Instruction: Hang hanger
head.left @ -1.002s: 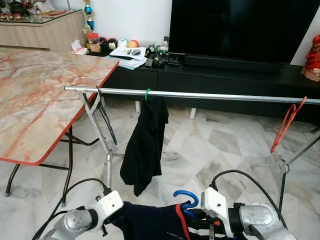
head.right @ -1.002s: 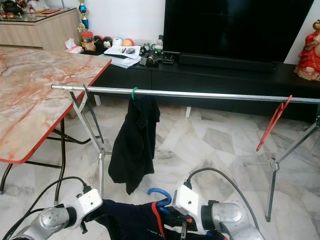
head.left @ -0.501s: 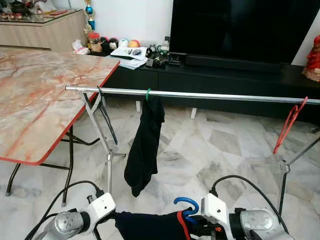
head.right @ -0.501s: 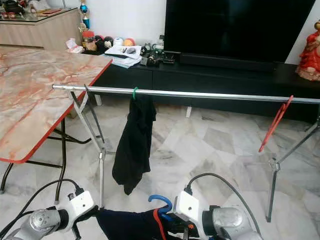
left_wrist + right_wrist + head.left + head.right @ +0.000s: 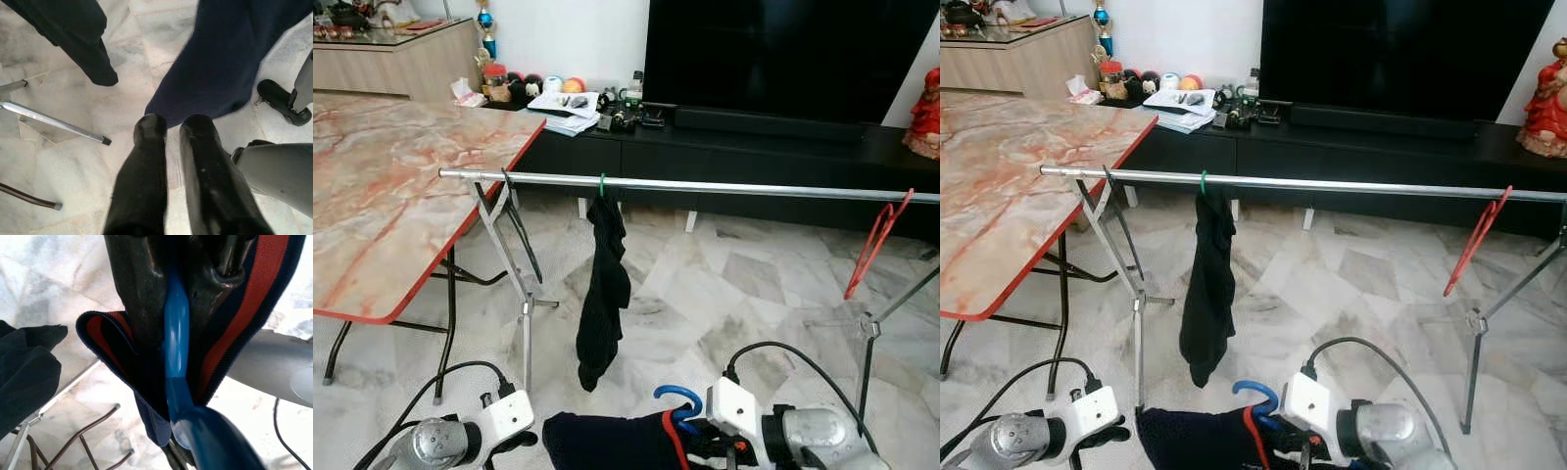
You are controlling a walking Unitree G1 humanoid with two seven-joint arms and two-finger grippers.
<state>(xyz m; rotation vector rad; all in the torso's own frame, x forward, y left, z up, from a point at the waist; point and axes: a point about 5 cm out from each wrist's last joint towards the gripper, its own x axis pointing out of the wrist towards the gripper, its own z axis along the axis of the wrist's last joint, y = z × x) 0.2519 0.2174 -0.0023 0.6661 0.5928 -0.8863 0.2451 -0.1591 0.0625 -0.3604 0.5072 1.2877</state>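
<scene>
Television (image 5: 793,54) fills the back wall above a long black cabinet (image 5: 754,162), and on my left a marble-patterned table (image 5: 382,196) with a red edge reaches toward me. Between them and me a silver rail (image 5: 705,186) runs across the room on folding metal legs (image 5: 514,284), over a pale marble floor (image 5: 705,284).

From the rail I see a black garment (image 5: 604,294) hanging on a green hanger (image 5: 602,184), left of the middle. Far to my right a bare red hanger (image 5: 876,245) hooks over the same rail, tilted.

Low in front of me is the piece I am working with: a dark navy garment (image 5: 607,443) with a red stripe at its collar, on a blue hanger (image 5: 677,401). Its blue hook curls upward, well below the rail and apart from it. My right gripper (image 5: 183,298) is clamped on the neck of the blue hanger, with the striped collar bunched around its black fingers (image 5: 132,303).

My left gripper (image 5: 173,129) sits low on my left, just beside the hanging navy cloth and not touching it. Its two fingers (image 5: 146,161) are close together with a narrow gap between them, holding nothing.

On the cabinet's left end lie papers (image 5: 563,106) and small ornaments.
</scene>
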